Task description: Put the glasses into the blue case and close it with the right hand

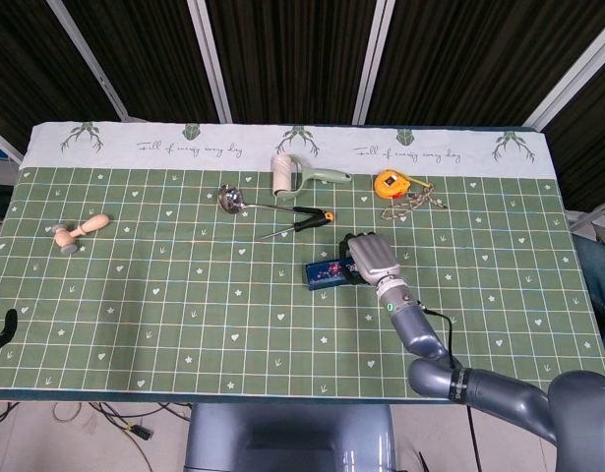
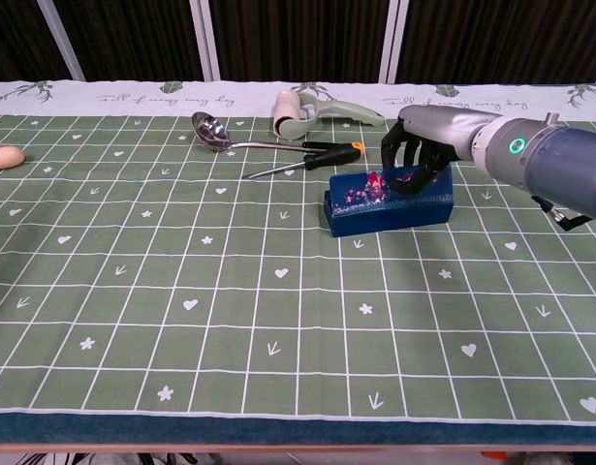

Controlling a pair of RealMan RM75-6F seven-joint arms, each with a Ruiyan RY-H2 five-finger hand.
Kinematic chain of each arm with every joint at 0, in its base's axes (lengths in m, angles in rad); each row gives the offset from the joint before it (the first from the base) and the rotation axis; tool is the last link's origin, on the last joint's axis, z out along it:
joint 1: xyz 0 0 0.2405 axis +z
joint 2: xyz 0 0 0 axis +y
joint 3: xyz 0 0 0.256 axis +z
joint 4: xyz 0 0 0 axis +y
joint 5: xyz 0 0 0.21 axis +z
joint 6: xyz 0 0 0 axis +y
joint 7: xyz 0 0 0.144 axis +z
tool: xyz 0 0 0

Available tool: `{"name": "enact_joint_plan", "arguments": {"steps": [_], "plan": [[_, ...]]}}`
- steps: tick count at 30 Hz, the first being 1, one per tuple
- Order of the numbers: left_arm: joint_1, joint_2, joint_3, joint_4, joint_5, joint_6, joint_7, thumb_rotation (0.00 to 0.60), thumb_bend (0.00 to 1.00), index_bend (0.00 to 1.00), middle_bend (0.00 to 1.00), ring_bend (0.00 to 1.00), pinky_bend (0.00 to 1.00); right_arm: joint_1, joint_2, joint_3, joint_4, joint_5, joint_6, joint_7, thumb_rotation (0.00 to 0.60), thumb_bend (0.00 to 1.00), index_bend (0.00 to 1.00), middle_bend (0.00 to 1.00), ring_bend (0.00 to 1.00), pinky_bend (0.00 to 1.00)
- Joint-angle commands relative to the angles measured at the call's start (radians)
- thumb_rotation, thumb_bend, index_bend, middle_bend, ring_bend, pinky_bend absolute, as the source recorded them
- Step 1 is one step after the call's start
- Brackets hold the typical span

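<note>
Green grid tablecloth (image 1: 184, 285). Our right hand (image 1: 369, 258) curled over blue case (image 2: 390, 203), frame centre-right, pressing lid down; glasses unseen.

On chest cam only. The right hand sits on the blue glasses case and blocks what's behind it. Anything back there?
Observer: A round yellow tape measure lies on the cloth behind the hand, apart from it.
Operator: Pale wooden tip at my left edge?
Observer: It's a small wooden mallet with a double-ended head, lying flat, far from the case.
Operator: Case from above?
Observer: The right hand covers the right end of the blue glasses case. The patterned lid faces up and no glasses show.
</note>
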Motion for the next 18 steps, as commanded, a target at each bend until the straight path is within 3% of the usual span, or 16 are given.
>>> {"name": "enact_joint_plan", "arguments": {"steps": [1,8,10,14,18], "plan": [[0.000,0.000,0.000,0.000,0.001,0.001,0.001,0.600,0.37,0.15,0.01,0.00,0.00,0.012,-0.007,0.005,0.013,0.021,-0.006,-0.007,0.600,0.60,0.78,0.35,0.36,0.34],[-0.001,-0.001,0.000,-0.001,0.002,0.000,0.003,0.600,0.37,0.15,0.01,0.00,0.00,0.034,-0.019,0.009,0.031,0.052,-0.010,-0.015,0.600,0.60,0.78,0.35,0.36,0.34],[-0.001,-0.001,0.000,-0.001,0.001,0.000,0.003,0.600,0.37,0.15,0.01,0.00,0.00,0.041,-0.025,0.008,0.040,0.059,-0.013,-0.017,0.600,0.60,0.74,0.34,0.36,0.34],[-0.001,-0.001,-0.001,-0.004,0.001,0.001,0.005,0.600,0.37,0.15,0.01,0.00,0.00,0.056,-0.028,0.003,0.053,0.079,-0.034,-0.026,0.600,0.55,0.52,0.32,0.33,0.34],[-0.002,-0.001,-0.001,-0.004,0.000,-0.001,0.007,0.600,0.37,0.15,0.01,0.00,0.00,0.066,-0.026,0.003,0.048,0.097,-0.038,-0.032,0.600,0.43,0.22,0.29,0.32,0.34]]}}
